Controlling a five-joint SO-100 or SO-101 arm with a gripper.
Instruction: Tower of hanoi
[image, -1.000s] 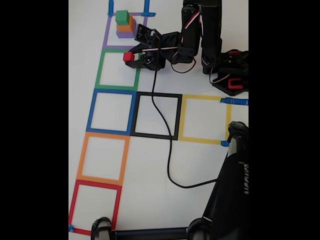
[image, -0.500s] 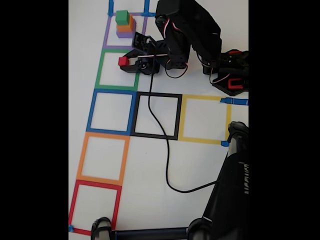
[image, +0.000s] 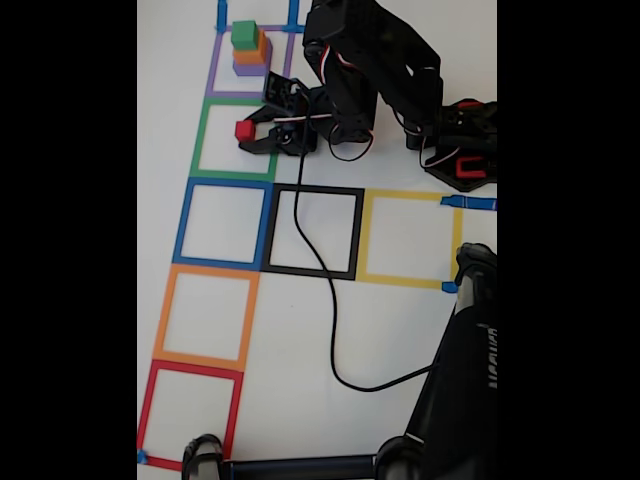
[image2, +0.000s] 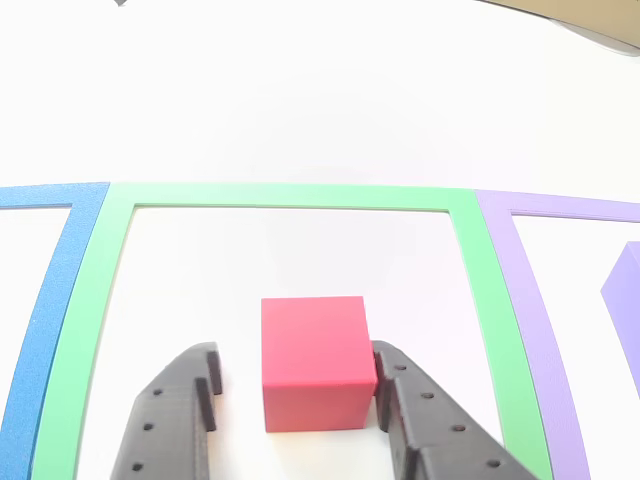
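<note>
While the pincer (image2: 295, 375) stands open around the red cube (image2: 315, 362), only its right finger (image2: 395, 385) touches it, inside the green square (image2: 290, 196).

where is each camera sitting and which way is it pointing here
Fixed view: high above the white table, looking down on the taped squares, the whole black arm and its gripper.
Other view: low behind the gripper, facing forward across the green tape-outlined square; two black fingers show.
Shared: the small red cube between the open fingers, inside the green square.
</note>
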